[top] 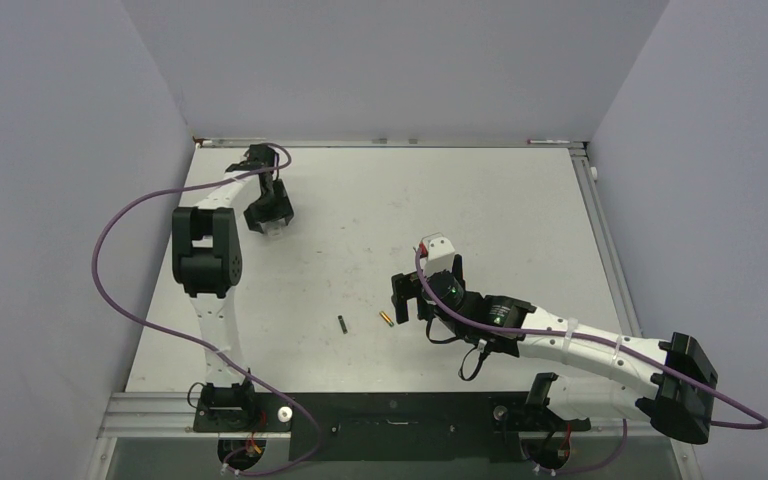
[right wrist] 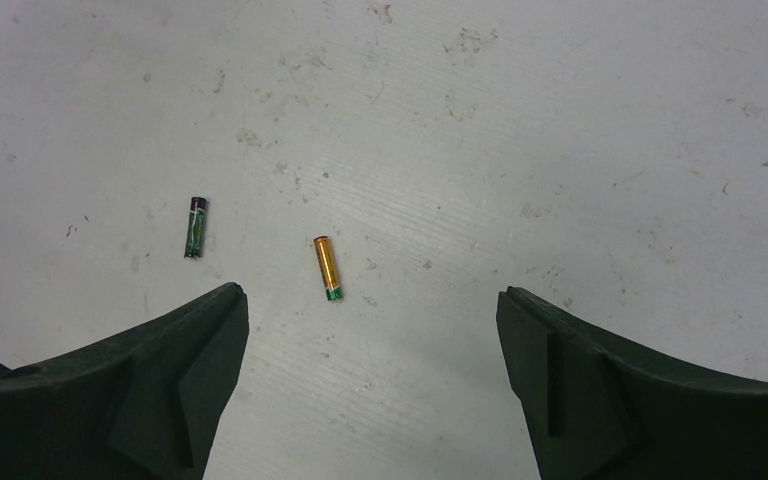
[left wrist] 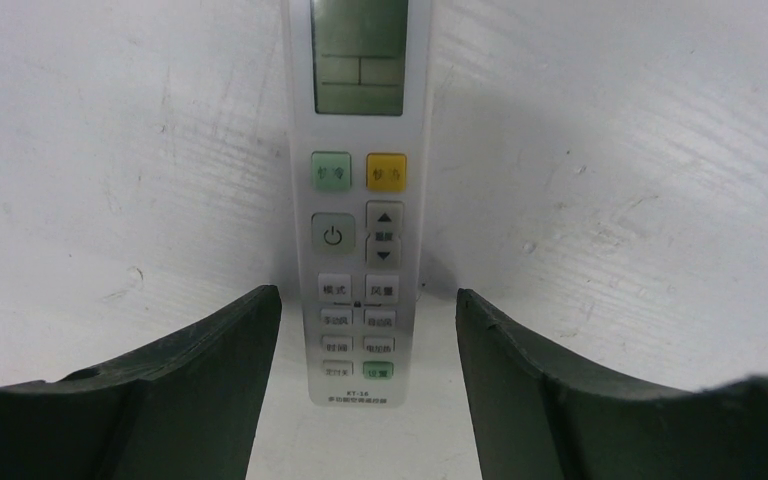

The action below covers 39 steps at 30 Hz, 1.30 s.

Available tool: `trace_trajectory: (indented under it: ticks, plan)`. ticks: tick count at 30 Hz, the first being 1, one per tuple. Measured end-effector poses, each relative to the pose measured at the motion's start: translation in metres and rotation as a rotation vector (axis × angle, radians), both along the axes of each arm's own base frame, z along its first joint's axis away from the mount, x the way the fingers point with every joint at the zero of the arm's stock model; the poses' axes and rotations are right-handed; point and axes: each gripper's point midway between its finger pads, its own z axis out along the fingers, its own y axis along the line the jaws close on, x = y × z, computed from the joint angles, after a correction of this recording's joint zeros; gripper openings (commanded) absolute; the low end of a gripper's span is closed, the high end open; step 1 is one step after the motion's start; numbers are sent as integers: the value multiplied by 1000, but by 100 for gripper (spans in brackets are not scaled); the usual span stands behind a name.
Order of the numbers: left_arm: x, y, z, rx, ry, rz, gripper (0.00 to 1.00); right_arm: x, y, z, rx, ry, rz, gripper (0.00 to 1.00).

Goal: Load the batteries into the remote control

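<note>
The remote control [left wrist: 360, 200] lies flat on the table, buttons up, its screen at the far end. Its near end sits between the fingers of my left gripper [left wrist: 368, 298], which is open, with a narrow gap on each side of the remote. In the top view this gripper [top: 270, 220] points down at the far left and covers the remote. The batteries lie apart on the table: a copper-gold one [right wrist: 327, 268] [top: 384, 319] and a blackish one [right wrist: 195, 227] [top: 343, 323]. My right gripper [right wrist: 370, 293] [top: 406, 297] hovers wide open just right of the gold battery, holding nothing.
The white table [top: 500, 220] has raised edges and grey walls on three sides. A purple cable [top: 110, 240] loops off the left arm past the table's left edge. The arm bases sit on a black rail [top: 390, 425] at the near edge.
</note>
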Motion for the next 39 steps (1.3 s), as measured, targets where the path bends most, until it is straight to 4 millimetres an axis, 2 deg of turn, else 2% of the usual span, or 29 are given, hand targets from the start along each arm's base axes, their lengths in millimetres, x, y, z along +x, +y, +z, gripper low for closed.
trace_trajectory:
  ticks: [14,21,23,27,30,39]
  plan:
    - [34,9,-1,33,-37,-4,62,-2,1,-1,1,9,7,93]
    - [40,10,-1,42,-43,-4,55,-3,2,-1,4,15,17,92]
    - [40,11,-1,43,-43,-3,48,-4,2,-2,5,17,19,91]
    - [40,12,-1,44,-44,0,23,-5,4,-2,8,21,25,90]
    - [40,15,-3,44,-46,3,0,-5,4,-3,8,25,29,90]
    - [30,16,-1,-20,-87,45,0,-8,7,-3,20,41,39,88]
